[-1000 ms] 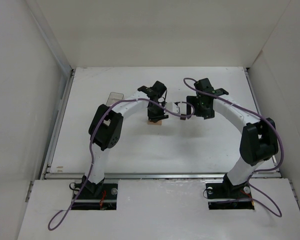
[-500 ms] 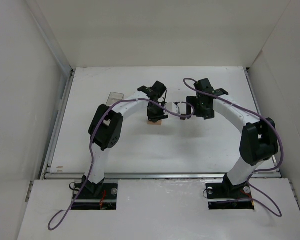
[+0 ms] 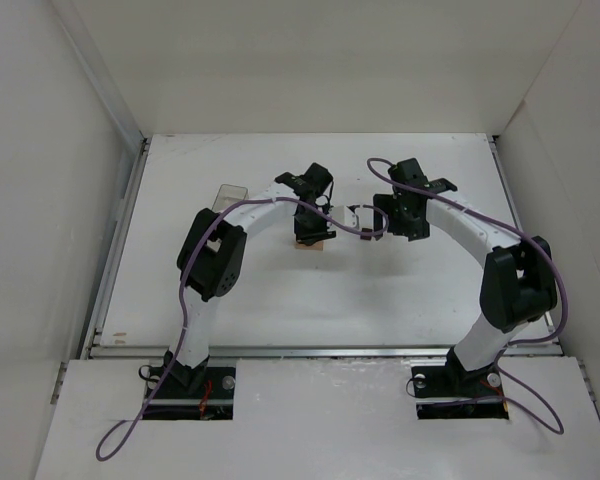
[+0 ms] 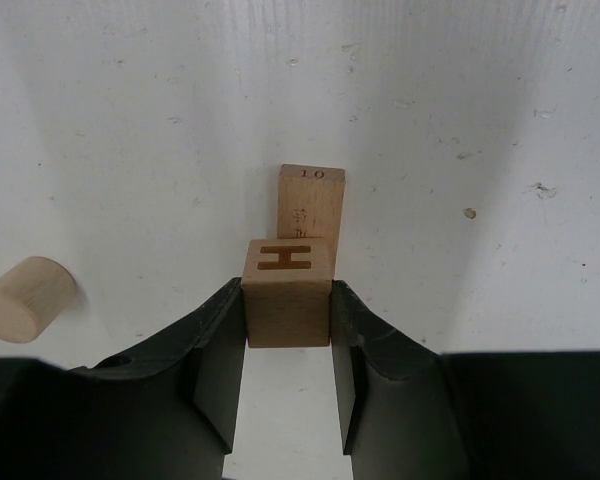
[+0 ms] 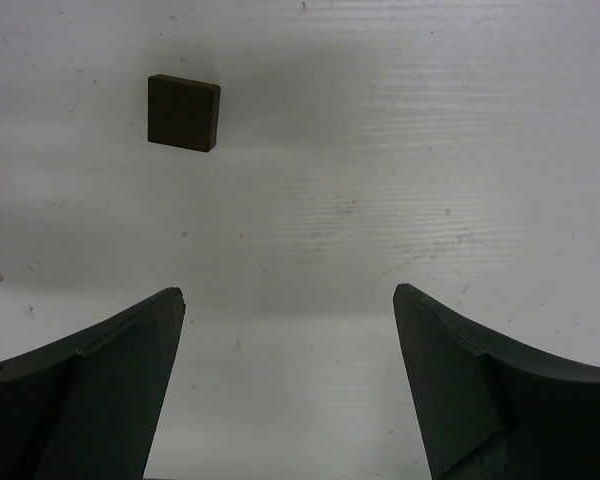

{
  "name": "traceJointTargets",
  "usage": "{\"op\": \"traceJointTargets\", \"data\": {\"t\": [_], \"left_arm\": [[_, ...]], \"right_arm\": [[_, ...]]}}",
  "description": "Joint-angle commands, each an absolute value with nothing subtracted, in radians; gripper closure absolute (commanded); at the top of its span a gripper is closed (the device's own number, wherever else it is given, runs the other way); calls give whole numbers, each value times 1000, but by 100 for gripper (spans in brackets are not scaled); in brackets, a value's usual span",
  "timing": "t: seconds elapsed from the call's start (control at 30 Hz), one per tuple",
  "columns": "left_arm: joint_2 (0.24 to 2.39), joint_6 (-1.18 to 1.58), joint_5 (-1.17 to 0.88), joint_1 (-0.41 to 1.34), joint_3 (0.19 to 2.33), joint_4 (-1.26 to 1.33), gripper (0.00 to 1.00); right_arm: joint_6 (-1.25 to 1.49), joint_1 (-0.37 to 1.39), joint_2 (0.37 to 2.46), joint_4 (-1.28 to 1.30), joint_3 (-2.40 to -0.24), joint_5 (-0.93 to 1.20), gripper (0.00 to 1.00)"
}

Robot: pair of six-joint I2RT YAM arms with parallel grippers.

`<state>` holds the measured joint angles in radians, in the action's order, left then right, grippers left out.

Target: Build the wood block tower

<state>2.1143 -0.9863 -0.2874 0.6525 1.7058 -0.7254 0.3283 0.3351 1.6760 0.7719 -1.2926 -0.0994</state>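
In the left wrist view my left gripper (image 4: 288, 288) is shut on a tan wooden cube marked "H" (image 4: 288, 300). Just beyond it a pale tan oblong block marked "10" (image 4: 311, 205) lies on the white table, and the cube covers its near end. I cannot tell whether they touch. In the top view the left gripper (image 3: 310, 232) sits over a tan block (image 3: 310, 245). My right gripper (image 5: 288, 300) is open and empty above the bare table. A dark brown cube (image 5: 184, 112) lies ahead of it to the left. The right gripper (image 3: 398, 222) is to the right of the left one.
A pale wooden cylinder (image 4: 25, 298) stands upright left of the left gripper. A clear plastic box (image 3: 229, 194) stands at the table's left, beside the left arm. White walls enclose the table on three sides.
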Motion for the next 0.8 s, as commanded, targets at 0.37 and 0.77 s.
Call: {"op": "traceJointTargets", "data": {"t": [0.37, 0.77], "left_arm": [[2092, -1009, -267, 652, 1635, -718, 100], [2092, -985, -206, 661, 1608, -686, 86]], "right_arm": [[319, 333, 1634, 738, -1293, -109, 9], [319, 333, 1634, 738, -1293, -98, 6]]}}
